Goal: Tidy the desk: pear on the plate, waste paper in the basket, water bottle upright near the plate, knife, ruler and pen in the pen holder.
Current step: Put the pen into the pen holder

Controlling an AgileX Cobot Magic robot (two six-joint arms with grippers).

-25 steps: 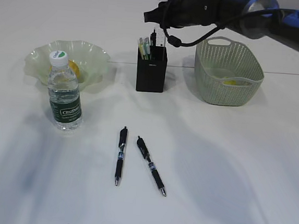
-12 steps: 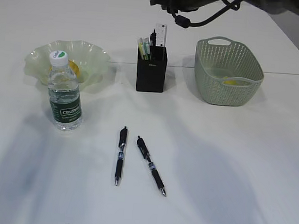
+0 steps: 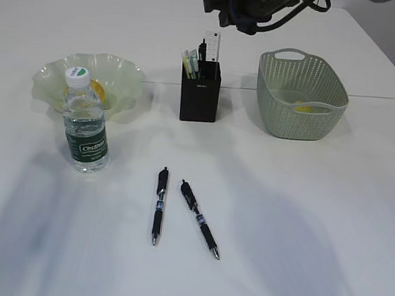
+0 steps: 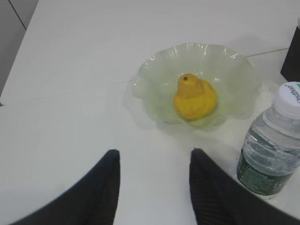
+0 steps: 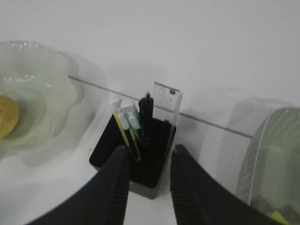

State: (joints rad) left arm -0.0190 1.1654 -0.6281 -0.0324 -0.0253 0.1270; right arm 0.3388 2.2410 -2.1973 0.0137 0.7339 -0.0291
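A white desk (image 3: 302,219) seen from the front. The right arm has lifted away from the black pen holder (image 3: 200,90), leaving the clear ruler (image 3: 212,47) standing inside it; the right gripper (image 5: 146,157) hangs above with jaws spread and empty. The left gripper (image 4: 154,161), also spread and empty, hovers near the green plate (image 3: 54,80) holding the pear (image 4: 194,97), the bottle (image 3: 86,120) upright beside it. Two pens (image 3: 159,205) lie on the desk, probably next.

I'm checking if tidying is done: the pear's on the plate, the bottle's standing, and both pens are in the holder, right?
Not quite. Both pens lie on the desk, as the exterior view shows. The pear is on the plate and the bottle stands.
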